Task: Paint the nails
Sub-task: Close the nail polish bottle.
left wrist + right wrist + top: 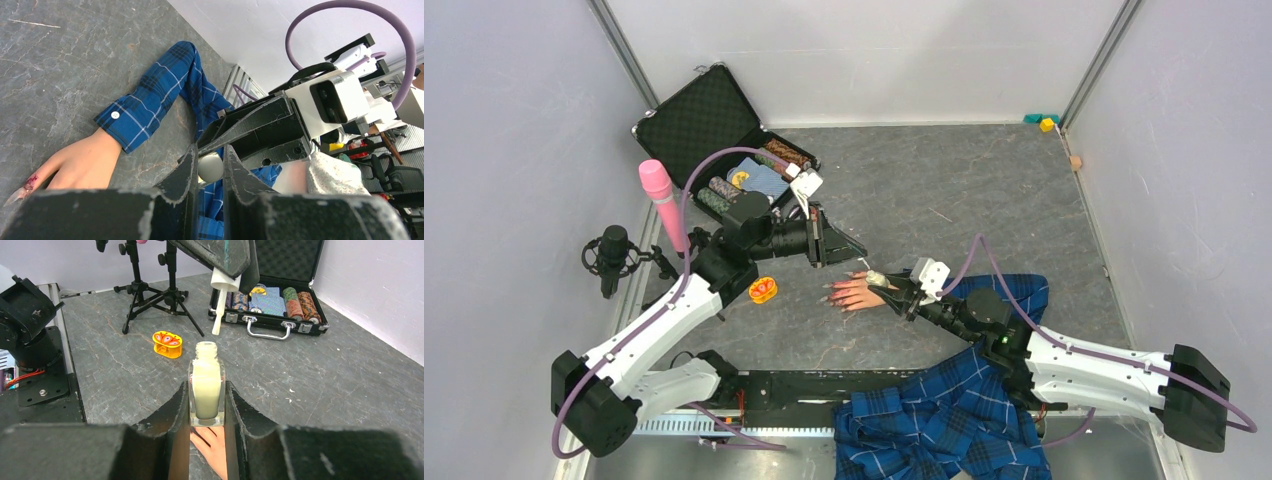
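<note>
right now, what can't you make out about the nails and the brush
- greyish nails of the flesh-coloured mannequin hand: left wrist view shows one, the rest hidden by the left gripper; top view, too small.
- brush tip below the white cap: right wrist view, too small to tell bristles or polish.
</note>
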`<state>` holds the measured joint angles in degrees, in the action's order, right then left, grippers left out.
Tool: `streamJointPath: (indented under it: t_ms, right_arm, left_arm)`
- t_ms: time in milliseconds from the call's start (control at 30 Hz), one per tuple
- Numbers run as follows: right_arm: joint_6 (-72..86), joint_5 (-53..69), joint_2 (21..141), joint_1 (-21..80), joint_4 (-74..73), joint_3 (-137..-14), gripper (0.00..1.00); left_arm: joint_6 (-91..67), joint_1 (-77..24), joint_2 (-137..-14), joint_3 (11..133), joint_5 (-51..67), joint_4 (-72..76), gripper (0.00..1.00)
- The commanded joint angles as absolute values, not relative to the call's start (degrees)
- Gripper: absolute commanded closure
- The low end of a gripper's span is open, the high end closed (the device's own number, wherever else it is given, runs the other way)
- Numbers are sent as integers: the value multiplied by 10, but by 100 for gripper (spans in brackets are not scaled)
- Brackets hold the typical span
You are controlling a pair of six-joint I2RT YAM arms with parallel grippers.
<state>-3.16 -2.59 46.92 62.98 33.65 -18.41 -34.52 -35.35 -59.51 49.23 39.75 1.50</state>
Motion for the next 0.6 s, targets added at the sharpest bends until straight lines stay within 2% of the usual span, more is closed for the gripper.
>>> streamJointPath:
  t_ms: [0, 567]
  right_arm:
    - [-42, -32, 462, 633, 359, -211, 100]
    - [-42, -46, 475, 633, 355, -217, 100]
  left_arm:
    - [-326, -351, -601, 487, 416, 39, 98]
    - [-331, -351, -602, 480, 424, 51, 98]
